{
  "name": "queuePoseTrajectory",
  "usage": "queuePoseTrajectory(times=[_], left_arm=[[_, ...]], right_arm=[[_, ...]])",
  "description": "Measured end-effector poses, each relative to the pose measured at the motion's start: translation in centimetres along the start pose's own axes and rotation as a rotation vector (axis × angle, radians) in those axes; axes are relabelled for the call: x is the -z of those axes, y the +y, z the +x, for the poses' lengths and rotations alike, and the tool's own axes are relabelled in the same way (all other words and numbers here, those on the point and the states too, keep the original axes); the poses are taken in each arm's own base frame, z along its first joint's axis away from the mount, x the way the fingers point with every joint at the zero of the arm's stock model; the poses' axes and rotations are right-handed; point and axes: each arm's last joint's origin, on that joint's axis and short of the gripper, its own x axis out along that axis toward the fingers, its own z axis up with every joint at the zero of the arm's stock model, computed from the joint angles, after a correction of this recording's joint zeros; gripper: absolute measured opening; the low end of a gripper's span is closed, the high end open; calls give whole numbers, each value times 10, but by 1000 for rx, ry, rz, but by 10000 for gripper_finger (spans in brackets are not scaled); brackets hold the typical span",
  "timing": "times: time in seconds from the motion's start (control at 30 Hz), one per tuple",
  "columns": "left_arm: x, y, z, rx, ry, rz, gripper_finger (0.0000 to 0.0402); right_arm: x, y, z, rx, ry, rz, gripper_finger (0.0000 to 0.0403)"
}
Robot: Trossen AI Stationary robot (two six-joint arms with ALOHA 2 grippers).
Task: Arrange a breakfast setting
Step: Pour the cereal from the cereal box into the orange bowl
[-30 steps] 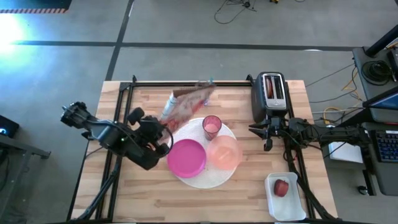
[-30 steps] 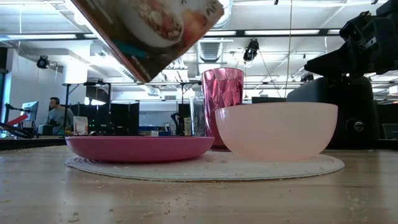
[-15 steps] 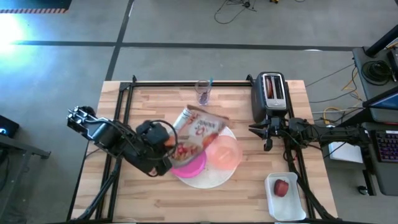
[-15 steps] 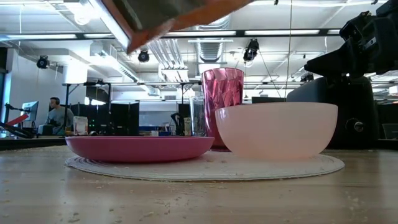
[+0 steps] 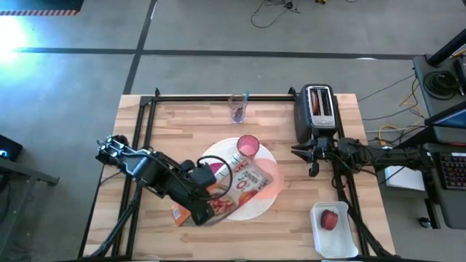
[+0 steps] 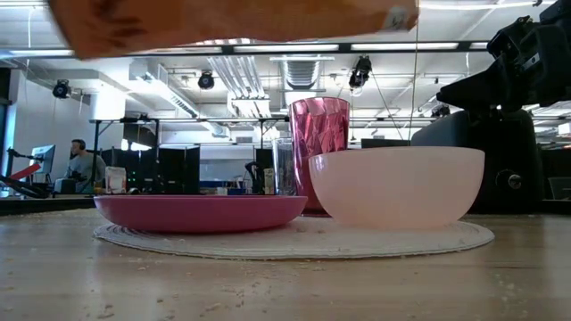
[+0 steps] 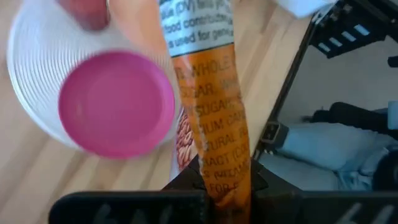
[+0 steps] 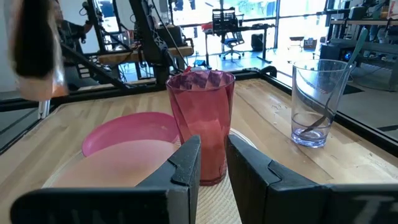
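Note:
My left gripper (image 5: 198, 209) is shut on a cereal box (image 5: 237, 188) and carries it over the magenta plate (image 7: 115, 102), which lies on the large white woven placemat. The box's far end reaches over the peach bowl (image 6: 397, 185), and the pink tumbler (image 5: 247, 145) stands just behind the bowl on the white placemat. No cereal shows outside the box. My right gripper (image 8: 212, 163) waits at the table's right side beside the toaster, level, open by a narrow gap with nothing in it. My left gripper pinches the cereal box near one end, one finger (image 7: 186, 180) on each wide face, with the narrow orange side panel (image 7: 224, 155) showing between them. The fingers slant down from the table's left. The box is lifted clear and lies almost level above the plate and placemat.
A clear glass (image 5: 238, 108) with a spoon in it stands near the far edge. A toaster (image 5: 318, 109) stands at the far right. A white tub (image 5: 331, 229) with a small red fruit (image 5: 330, 219) sits at the near right. Crumbs dot the wood.
My left gripper has swung the cereal box from beyond the white placemat's far side toward the near edge, over the magenta plate. It turned the box from steeply tilted to almost level. The plate, placemat, bowl and tumbler stayed put.

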Motion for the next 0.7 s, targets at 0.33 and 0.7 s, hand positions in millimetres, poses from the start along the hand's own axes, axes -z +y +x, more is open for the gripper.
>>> queuePoseTrajectory(times=[0.33, 0.7], left_arm=[[-12, 5, 13, 32, 140, -135, 0], [-40, 27, 19, 93, 256, -309, 0]], right_arm=[[0, 0, 0, 0, 0, 0, 68], [0, 0, 0, 0, 0, 0, 68]])
